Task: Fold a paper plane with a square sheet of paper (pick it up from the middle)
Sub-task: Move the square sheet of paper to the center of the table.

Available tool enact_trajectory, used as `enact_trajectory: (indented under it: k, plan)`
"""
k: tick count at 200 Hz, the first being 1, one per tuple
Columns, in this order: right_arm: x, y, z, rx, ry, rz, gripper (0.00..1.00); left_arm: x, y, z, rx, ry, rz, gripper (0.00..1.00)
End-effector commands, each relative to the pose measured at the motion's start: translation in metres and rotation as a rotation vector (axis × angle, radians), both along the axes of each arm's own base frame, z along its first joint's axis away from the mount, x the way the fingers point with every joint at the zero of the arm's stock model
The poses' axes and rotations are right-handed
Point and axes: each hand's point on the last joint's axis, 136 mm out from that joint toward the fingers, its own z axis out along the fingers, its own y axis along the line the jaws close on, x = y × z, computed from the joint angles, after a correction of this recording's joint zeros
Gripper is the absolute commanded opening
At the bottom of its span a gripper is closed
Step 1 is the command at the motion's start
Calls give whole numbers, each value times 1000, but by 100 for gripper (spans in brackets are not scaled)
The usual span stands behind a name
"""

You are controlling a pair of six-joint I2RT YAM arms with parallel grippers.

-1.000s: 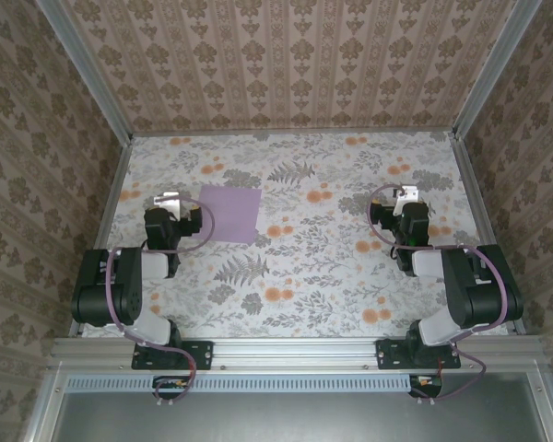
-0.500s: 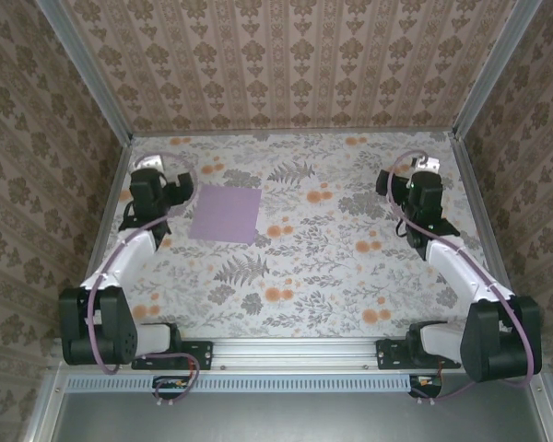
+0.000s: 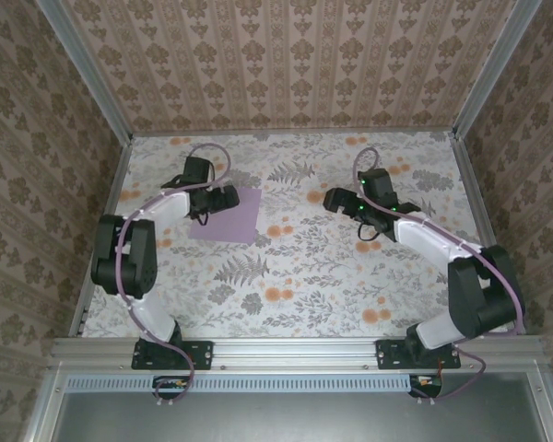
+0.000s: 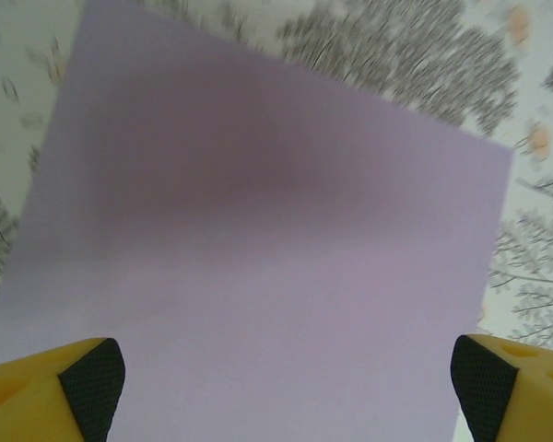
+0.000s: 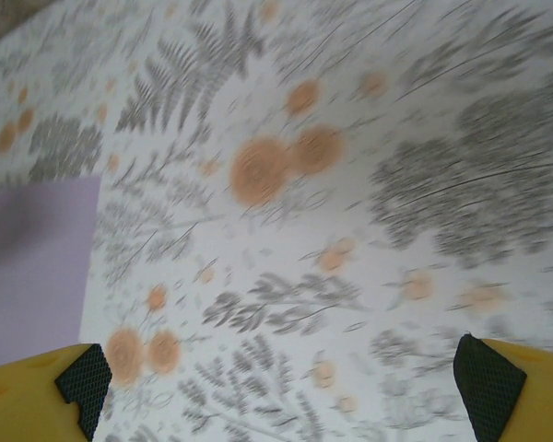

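The square sheet of paper point(image 3: 232, 221) lies flat and uncreased on the floral table, left of centre. My left gripper point(image 3: 229, 197) hovers over the sheet's upper left part, pointing right. In the left wrist view the lilac sheet point(image 4: 258, 239) spreads between the open yellow-and-black fingertips point(image 4: 90, 382), with nothing held in the left gripper point(image 4: 286, 387). My right gripper point(image 3: 334, 199) hangs over bare table right of the sheet, pointing left toward it. It stands open point(image 5: 284, 387), and the sheet's corner point(image 5: 32, 267) shows at the left of that blurred view.
The floral tabletop point(image 3: 295, 267) is boxed in by wallpapered walls and aluminium posts point(image 3: 120, 184) on three sides. Both arm bases sit on the rail at the near edge point(image 3: 286, 350). Purple cables loop off each wrist.
Both arms have swung in from the table's sides toward the middle. The left gripper now hangs over the sheet; the right has moved left toward it. The sheet has not moved.
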Motion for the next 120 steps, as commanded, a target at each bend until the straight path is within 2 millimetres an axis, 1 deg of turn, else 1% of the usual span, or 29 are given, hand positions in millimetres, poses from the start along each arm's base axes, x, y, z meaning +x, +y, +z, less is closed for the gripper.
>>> enact_trajectory:
  k: [1, 17, 30, 55, 70, 89, 107, 113, 114, 116, 120]
  plan:
    - [7, 29, 7, 64, 19, 39, 100, -13, -10, -12, -40, 111, 38, 94]
    - [10, 41, 0, 70, 44, 60, 100, -22, -12, -26, -37, 163, 51, 92]
    - [11, 49, -2, 82, 55, 77, 100, -29, -16, -34, -44, 191, 50, 90]
    - [12, 55, -6, 78, 69, 89, 100, -41, -27, -45, -59, 229, 42, 88]
    - [12, 55, -6, 73, 73, 87, 100, -50, -39, -49, -84, 260, 36, 87]
    - [11, 51, -7, 55, 79, 69, 100, -61, -63, -52, -138, 281, 18, 86]
    - [10, 46, -9, 36, 88, 43, 100, -68, -99, -47, -239, 290, -27, 85]
    - [9, 43, -11, 26, 95, 29, 100, -64, -108, -42, -281, 281, -33, 85]
    - [9, 43, -11, 25, 95, 27, 100, -68, -114, -41, -287, 283, -49, 85]
    - [9, 42, -11, 22, 96, 22, 100, -69, -121, -38, -297, 279, -64, 84]
    - [8, 40, -12, 15, 102, 11, 100, -70, -130, -33, -325, 276, -82, 84]
